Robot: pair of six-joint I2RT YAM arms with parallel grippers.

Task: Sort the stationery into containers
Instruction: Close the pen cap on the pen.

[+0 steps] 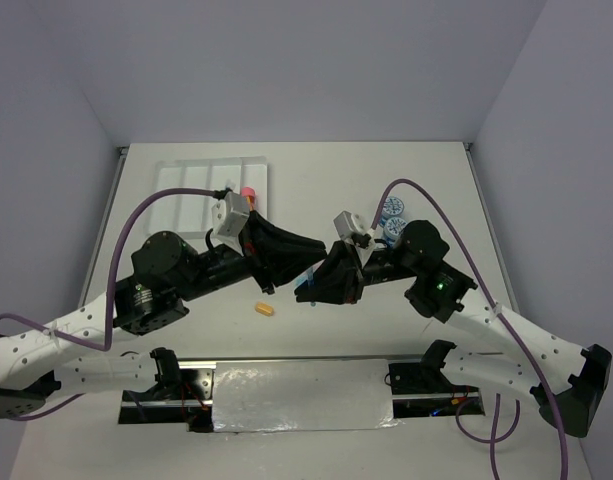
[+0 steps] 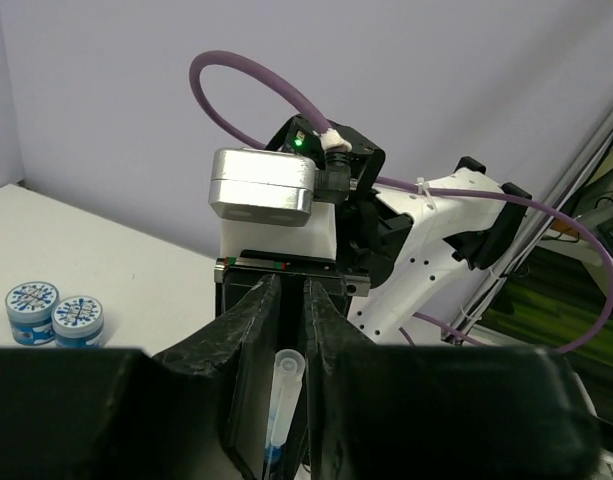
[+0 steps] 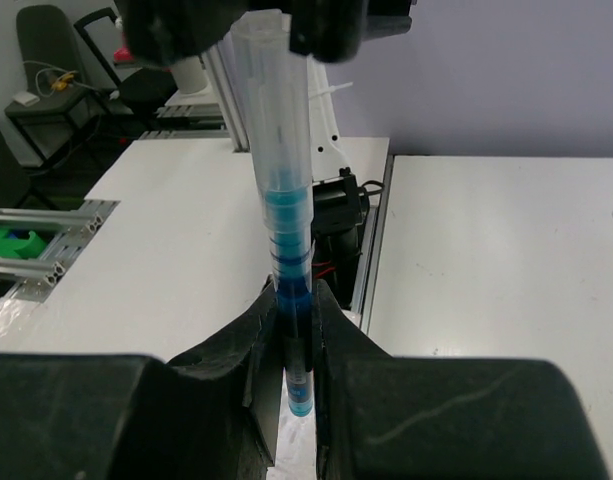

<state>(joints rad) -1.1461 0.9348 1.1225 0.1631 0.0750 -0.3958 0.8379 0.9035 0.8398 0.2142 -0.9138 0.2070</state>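
A blue pen with a clear end is held in the air between both grippers, over the middle of the table. My right gripper is shut on its blue lower part, as the right wrist view shows. My left gripper is still part open around its clear end, with the jaws close on either side. The white divided tray lies at the back left. A pink-capped orange piece sits at the tray's right edge.
Two round blue-lidded tubs stand at the back right, behind the right arm, and also show as tubs in the left wrist view. A small orange eraser lies on the table below the left gripper.
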